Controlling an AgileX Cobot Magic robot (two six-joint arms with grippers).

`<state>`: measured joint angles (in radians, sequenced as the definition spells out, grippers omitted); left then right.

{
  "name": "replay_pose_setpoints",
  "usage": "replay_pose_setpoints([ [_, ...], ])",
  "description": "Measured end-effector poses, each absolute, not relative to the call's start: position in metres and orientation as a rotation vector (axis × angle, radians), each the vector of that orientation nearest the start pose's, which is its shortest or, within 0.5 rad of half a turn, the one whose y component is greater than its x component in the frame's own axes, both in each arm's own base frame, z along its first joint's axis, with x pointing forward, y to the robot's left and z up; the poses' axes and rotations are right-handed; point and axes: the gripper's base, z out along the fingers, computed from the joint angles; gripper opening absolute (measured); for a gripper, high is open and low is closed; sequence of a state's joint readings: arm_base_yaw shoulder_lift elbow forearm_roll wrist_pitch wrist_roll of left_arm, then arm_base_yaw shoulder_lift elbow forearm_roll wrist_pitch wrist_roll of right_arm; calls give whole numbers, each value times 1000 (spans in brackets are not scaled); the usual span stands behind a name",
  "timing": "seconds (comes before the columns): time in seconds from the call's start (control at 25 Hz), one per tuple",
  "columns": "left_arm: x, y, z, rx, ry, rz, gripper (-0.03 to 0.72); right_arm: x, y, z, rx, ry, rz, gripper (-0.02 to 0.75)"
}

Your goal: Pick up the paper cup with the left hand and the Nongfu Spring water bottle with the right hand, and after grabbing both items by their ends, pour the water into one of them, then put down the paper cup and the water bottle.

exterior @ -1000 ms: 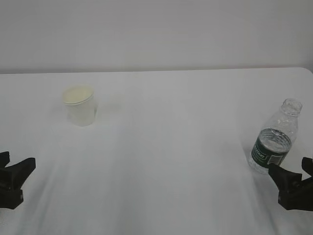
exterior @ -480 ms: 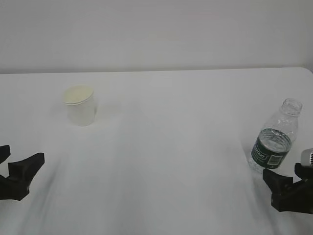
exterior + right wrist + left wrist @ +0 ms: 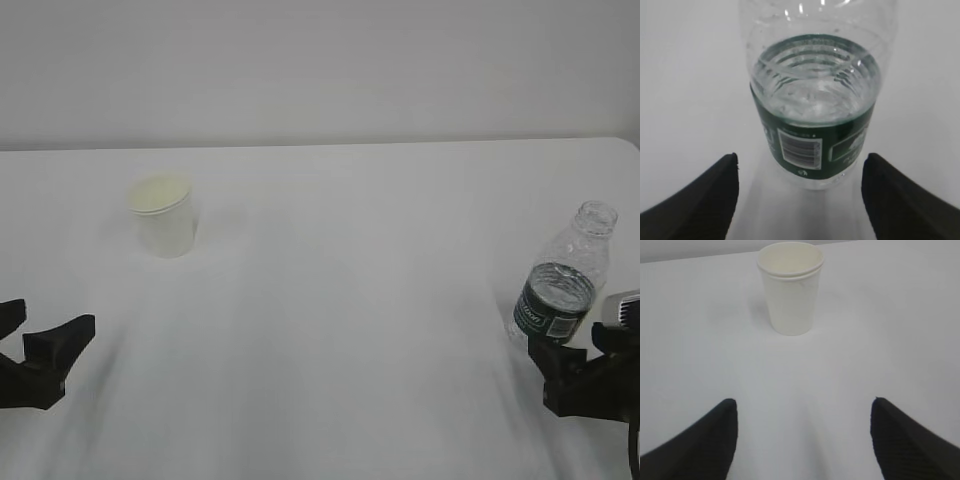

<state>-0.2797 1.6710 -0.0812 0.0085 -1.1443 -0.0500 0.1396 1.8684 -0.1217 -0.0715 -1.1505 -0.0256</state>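
Observation:
The white paper cup (image 3: pixel 162 218) stands upright at the table's back left; in the left wrist view the paper cup (image 3: pixel 790 290) is well ahead of my fingers. My left gripper (image 3: pixel 48 320) (image 3: pixel 803 401) is open and empty, low at the front left. At the right stands the capless Nongfu Spring water bottle (image 3: pixel 560 290) (image 3: pixel 815 115), upright, with a dark green label and water (image 3: pixel 815 95) up to the label's top. My right gripper (image 3: pixel 568 343) (image 3: pixel 801 157) is open just in front of the bottle's base, its fingers wide on either side and not touching it.
The white table (image 3: pixel 350 320) ends at a far edge against a pale wall, with a rounded corner (image 3: pixel 628 146) at the back right. The bottle stands close to the table's right side.
The left gripper's jaws have spread wider and it has crept forward and rightward. The right gripper has moved up closer to the bottle's base. Cup and bottle have not moved.

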Motion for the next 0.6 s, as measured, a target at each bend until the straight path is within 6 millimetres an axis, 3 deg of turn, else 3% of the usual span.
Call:
replay_pose_setpoints([
  [0.32, 183, -53, 119, 222, 1924, -220, 591, 208, 35, 76, -243, 2083, 120, 573],
  [0.6, 184, -52, 119, 215, 1925, -216, 588, 222, 37, 80, -236, 2036, 117, 573],
])
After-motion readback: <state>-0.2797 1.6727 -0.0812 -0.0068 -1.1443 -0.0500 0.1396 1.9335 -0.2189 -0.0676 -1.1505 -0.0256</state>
